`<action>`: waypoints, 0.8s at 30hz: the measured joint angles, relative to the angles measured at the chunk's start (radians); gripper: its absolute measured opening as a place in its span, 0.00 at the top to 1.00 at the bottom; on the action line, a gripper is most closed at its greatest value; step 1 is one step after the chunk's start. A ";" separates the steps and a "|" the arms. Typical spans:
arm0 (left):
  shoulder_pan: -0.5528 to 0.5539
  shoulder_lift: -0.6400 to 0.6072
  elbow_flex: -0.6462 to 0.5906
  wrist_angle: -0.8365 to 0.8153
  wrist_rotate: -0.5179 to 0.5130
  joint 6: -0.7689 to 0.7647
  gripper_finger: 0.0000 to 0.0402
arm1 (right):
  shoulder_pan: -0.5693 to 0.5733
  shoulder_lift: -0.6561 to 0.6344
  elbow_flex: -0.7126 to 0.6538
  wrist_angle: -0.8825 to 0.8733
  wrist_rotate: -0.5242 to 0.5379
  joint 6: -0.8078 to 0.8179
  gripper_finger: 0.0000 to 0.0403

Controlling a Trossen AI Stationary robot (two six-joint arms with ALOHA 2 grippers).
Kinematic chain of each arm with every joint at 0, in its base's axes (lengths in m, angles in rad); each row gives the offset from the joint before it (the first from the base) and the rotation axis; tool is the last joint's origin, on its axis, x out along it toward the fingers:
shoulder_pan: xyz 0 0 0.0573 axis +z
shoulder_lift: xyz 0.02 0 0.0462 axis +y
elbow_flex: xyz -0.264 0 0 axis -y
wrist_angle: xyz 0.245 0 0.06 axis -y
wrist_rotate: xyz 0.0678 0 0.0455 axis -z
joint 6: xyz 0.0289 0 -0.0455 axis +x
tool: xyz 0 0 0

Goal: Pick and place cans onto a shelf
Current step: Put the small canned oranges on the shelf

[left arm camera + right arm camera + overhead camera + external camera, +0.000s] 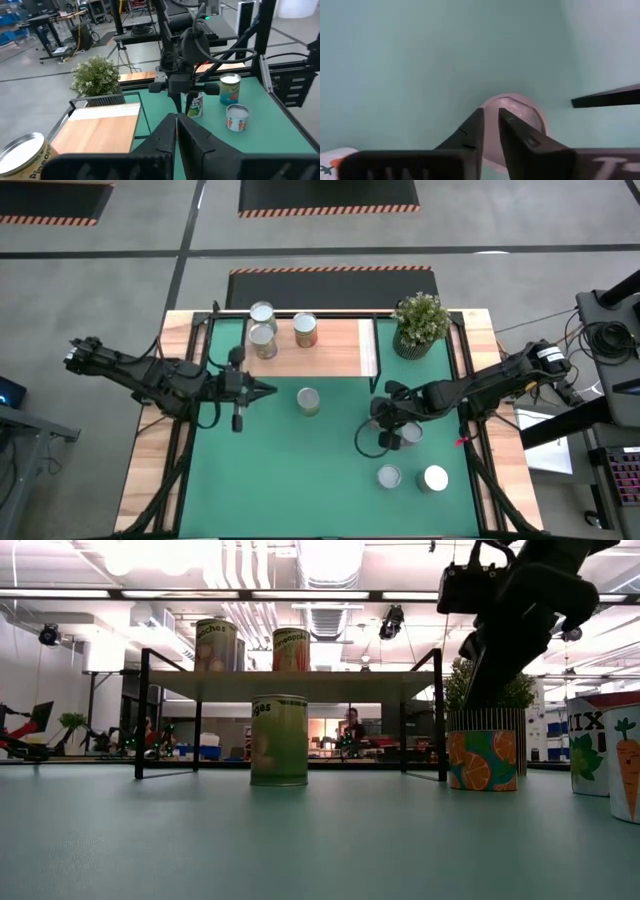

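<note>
The shelf (335,350) stands at the far side of the green mat, with three cans (262,340) upright on its board. One can (308,400) stands alone on the mat in front of it. My right gripper (491,116) hangs slanting down just above the silvery top of another can (520,112) at the mat's right, and its fingertips are narrowly apart. That can (483,760) has an orange-fruit label. My left gripper (268,389) is shut with nothing in it, pointing roughly level toward the right, left of the lone can.
Two more cans (388,477) (435,478) stand near the front right of the mat. A potted plant (420,325) sits at the shelf's right end. The mat's near left (260,480) holds nothing. Black frame bars run along the table's sides.
</note>
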 joint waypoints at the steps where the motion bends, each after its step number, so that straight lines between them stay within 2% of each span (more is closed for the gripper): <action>1: 0.000 0.001 0.000 0.000 -0.010 0.000 1.00 | 0.000 0.000 0.000 -0.001 0.000 0.005 0.84; 4: 0.000 0.001 0.000 0.000 -0.033 0.004 1.00 | 0.000 0.000 0.001 0.000 0.002 0.028 0.74; 10: 0.000 0.001 0.000 0.000 -0.033 0.011 1.00 | 0.000 0.000 0.002 -0.032 0.005 0.057 0.47; 16: 0.000 0.001 0.000 0.000 -0.033 0.011 1.00 | 0.000 0.002 -0.004 -0.094 0.063 0.070 0.22; 20: 0.000 0.001 0.000 0.000 -0.033 0.011 1.00 | 0.000 0.008 -0.014 -0.088 0.053 0.069 0.13; 24: 0.000 0.003 0.000 -0.001 -0.048 0.024 1.00 | 0.000 0.037 -0.027 -0.065 0.050 0.067 0.11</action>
